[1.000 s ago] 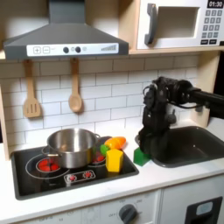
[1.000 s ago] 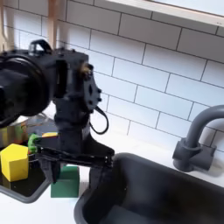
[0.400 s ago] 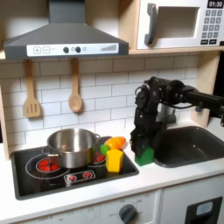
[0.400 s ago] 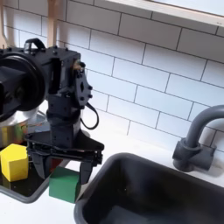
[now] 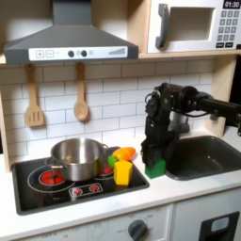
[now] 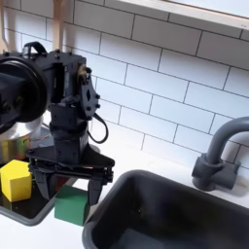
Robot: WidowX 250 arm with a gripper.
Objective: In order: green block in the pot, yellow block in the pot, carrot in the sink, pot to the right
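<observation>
The green block [image 5: 154,170] [image 6: 70,207] lies on the white counter between the stove and the sink [image 5: 205,156] [image 6: 165,216]. My gripper [image 5: 152,161] [image 6: 69,194] is open and low over it, one finger on each side of the block, not closed on it. Left of it in the first exterior view, the yellow block [image 5: 122,173] [image 6: 15,180] stands at the stove's right edge, with the orange carrot [image 5: 124,152] just behind. The steel pot [image 5: 78,158] sits between the left and right burners, toward the back.
A black stovetop [image 5: 56,186] with red burners carries the pot. The dark arched faucet [image 6: 220,154] stands at the back of the sink. Two wooden utensils [image 5: 81,94] hang on the tiled wall, under a range hood [image 5: 71,42].
My gripper has moved from the sink's edge to the left in the first exterior view, staying low over the green block, fingers spread. In the last 0.4 s it barely moved.
</observation>
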